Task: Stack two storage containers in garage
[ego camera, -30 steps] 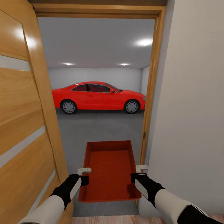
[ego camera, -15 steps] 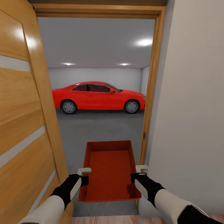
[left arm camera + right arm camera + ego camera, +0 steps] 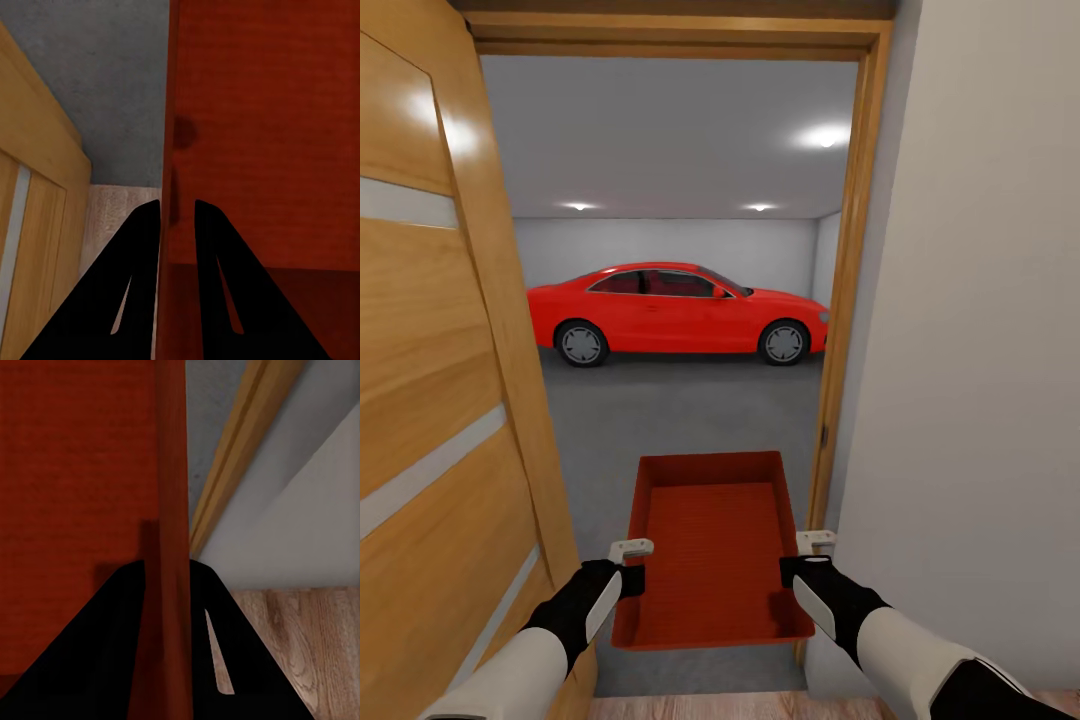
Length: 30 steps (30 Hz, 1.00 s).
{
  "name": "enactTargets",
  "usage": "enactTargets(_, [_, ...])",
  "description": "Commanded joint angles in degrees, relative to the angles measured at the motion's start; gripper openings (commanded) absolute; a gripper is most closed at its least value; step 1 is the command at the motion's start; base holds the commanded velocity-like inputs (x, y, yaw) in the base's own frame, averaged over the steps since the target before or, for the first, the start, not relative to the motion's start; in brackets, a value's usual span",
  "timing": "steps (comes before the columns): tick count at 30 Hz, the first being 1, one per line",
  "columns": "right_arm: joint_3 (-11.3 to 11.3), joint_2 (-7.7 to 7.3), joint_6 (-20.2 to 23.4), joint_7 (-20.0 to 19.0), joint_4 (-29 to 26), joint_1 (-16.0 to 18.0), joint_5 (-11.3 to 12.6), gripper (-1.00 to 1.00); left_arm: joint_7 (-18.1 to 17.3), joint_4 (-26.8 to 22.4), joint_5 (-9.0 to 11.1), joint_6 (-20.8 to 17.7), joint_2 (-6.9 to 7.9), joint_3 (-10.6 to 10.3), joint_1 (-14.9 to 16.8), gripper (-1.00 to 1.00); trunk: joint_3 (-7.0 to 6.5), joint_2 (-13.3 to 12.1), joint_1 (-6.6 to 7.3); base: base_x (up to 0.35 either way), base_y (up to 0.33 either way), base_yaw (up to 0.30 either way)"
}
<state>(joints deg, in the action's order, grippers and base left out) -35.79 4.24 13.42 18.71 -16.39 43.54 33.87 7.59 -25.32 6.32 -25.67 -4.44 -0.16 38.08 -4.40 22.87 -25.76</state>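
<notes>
1 orange-red rectangular open-top storage container (image 3: 712, 545) hangs in the doorway between both arms, held level above the dark grey concrete garage floor (image 3: 680, 420) just past the threshold. The left gripper (image 3: 628, 563) is clamped on the container's left wall; in the left wrist view its 2 black fingers (image 3: 135, 277) straddle that wall's edge. The right gripper (image 3: 810, 556) is clamped on the right wall, and in the right wrist view the wall runs straight between its dark fingers (image 3: 217, 652). An open light wood door with pale horizontal strips (image 3: 440, 380) stands at the left, its wooden door frame (image 3: 848, 290) at the right beside a plain white wall (image 3: 980, 350). Deep in the garage a glossy red coupe car (image 3: 675, 313) is parked side-on against the grey-white back wall. Light wood plank flooring (image 3: 300, 637) shows beneath the right arm.
</notes>
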Motion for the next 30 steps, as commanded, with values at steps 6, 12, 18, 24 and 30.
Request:
enactTargets(6, [0.1, -0.10, 0.4, 0.5, 0.0, 0.1, 1.2, -1.00, 1.9, -0.3, -1.7, -0.3, 1.37, -0.4, 0.0, -1.00, 0.02, 0.1, -0.02, 0.000, 0.000, 0.000])
enactTargets(12, [0.2, -0.11, 0.4, 0.5, 0.0, 0.1, 1.2, -1.00, 1.9, -0.3, -1.7, -0.3, 1.36, -0.4, 0.0, -1.00, 0.02, 0.1, -0.02, 0.000, 0.000, 0.000])
enactTargets(18, [0.2, -0.11, 0.4, 0.5, 0.0, 0.1, 1.2, -1.00, 2.0, -0.3, -1.7, -0.3, 1.36, -0.4, 0.0, -1.00, 0.02, 0.1, -0.02, 0.000, 0.000, 0.000])
enactTargets(24, [0.1, -0.11, 0.4, 0.5, 0.0, 0.1, 1.2, -1.00, 1.9, -0.3, -1.7, -0.3, 1.36, -0.4, 0.0, -1.00, 0.02, 0.1, -0.02, 0.000, 0.000, 0.000])
enactTargets(30, [0.1, -0.12, 0.4, 0.5, 0.0, 0.1, 1.2, -1.00, 1.9, -0.3, -1.7, -0.3, 1.36, -0.4, 0.0, -1.00, 0.02, 0.1, -0.02, 0.000, 0.000, 0.000])
